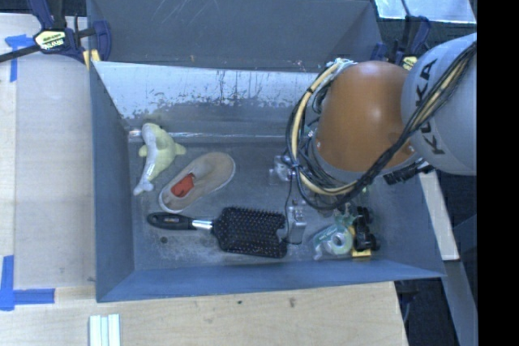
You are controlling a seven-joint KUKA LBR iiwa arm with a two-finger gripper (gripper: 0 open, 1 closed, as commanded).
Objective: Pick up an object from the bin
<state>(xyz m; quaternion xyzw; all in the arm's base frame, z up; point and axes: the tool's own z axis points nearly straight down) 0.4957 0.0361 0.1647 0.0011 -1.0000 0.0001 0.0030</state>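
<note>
My gripper [293, 224] reaches down under the orange wrist cover to the bin floor at front centre-right. It stands at the right end of a black hairbrush [243, 232], whose bristled head lies flat and whose handle points left. Whether it touches the brush I cannot tell. Just right of the gripper lies a small pale green roll with black and yellow parts [342, 239], near the front wall.
A beige shoe sole with a red patch [199, 177] lies left of centre, above the brush handle. A pale yellow-green toy animal [157, 151] rests by the left wall. The arm and its cables cover the right part of the bin.
</note>
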